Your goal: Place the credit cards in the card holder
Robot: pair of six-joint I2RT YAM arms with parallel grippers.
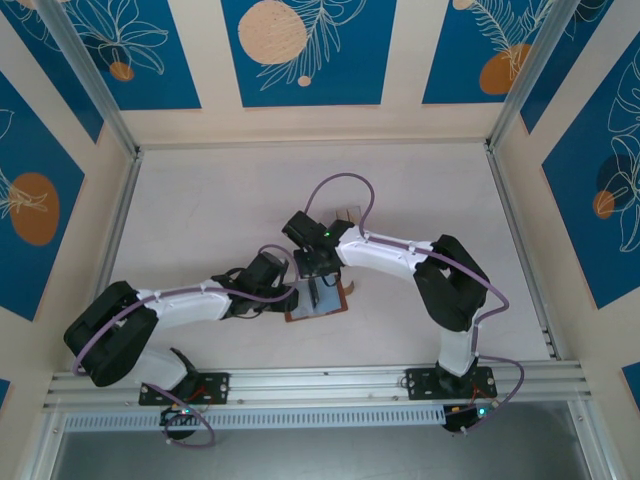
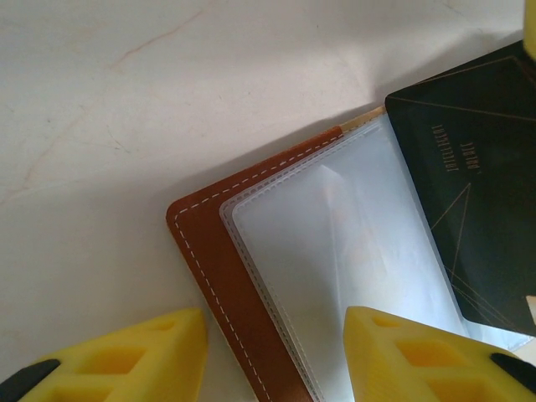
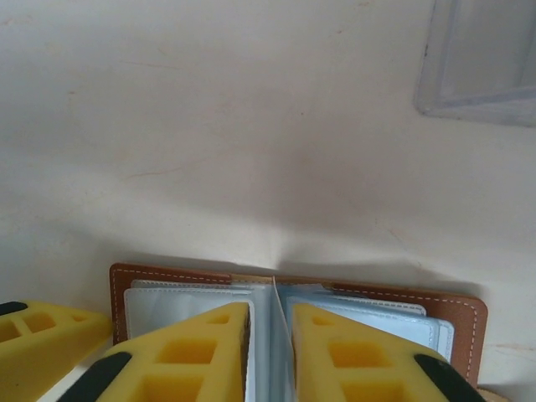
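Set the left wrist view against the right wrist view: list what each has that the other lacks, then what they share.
Left wrist, not right: a dark card with gold lettering against the sleeves. Right wrist, not left: a clear plastic stand at upper right, and one sleeve leaf standing between the fingers of the right end effector. Both: the open brown card holder with pale sleeves on the pale table.

Brown card holder (image 1: 332, 304) lies open on the white table (image 1: 200, 200), near centre. Left gripper (image 1: 289, 297) at its left edge, right gripper (image 1: 317, 290) pointing down over its middle.
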